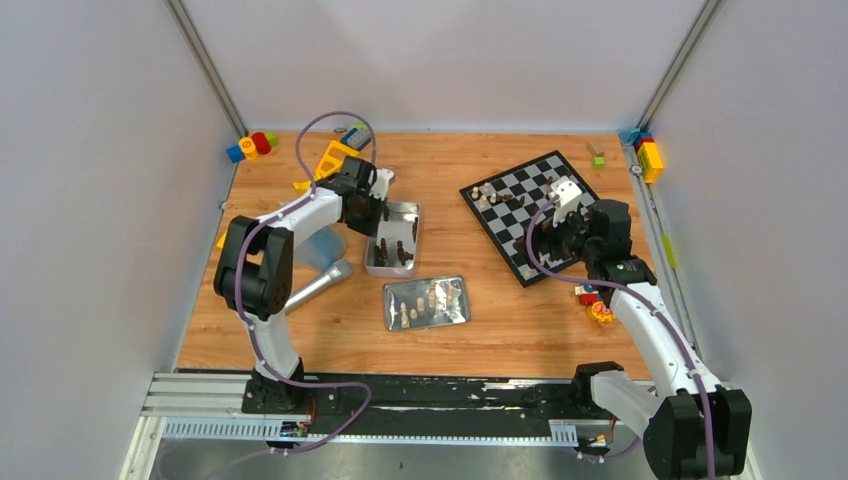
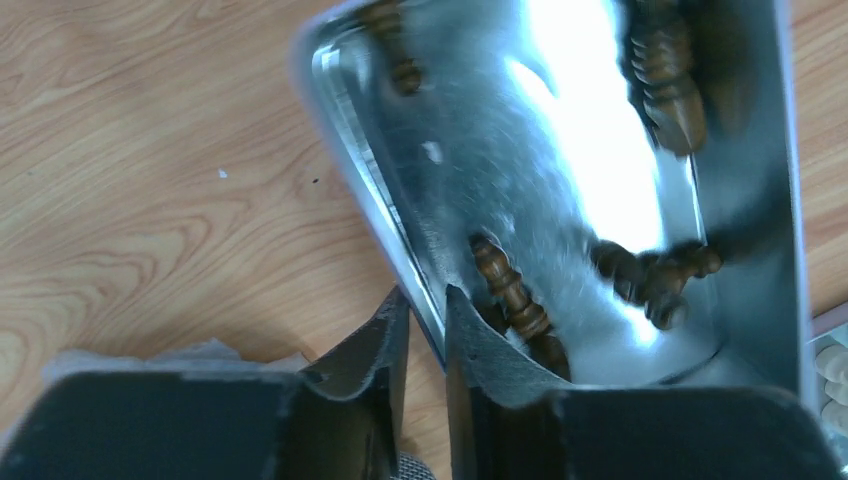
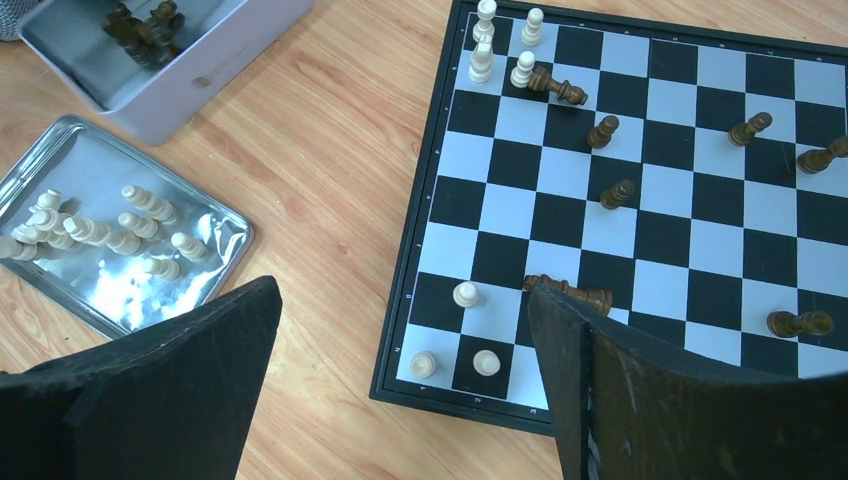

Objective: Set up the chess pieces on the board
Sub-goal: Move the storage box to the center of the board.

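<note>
two hands busy: left hand (image 2: pixel 428 305) clamped on the wall of the tin (image 2: pixel 470 170), probably to tilt the dark pieces (image 2: pixel 512 292) inside into reach; right hand (image 3: pixel 405 292) spread wide, empty, over the board (image 3: pixel 640 212) at far right, above a toppled piece (image 3: pixel 572 292).

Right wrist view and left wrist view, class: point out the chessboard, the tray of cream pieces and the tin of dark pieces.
chessboard (image 3: pixel 662 238), right wrist view, a bare square.
tray of cream pieces (image 3: pixel 130 290), right wrist view, bare shiny floor.
tin of dark pieces (image 2: pixel 520 170), left wrist view, bare metal floor.
</note>
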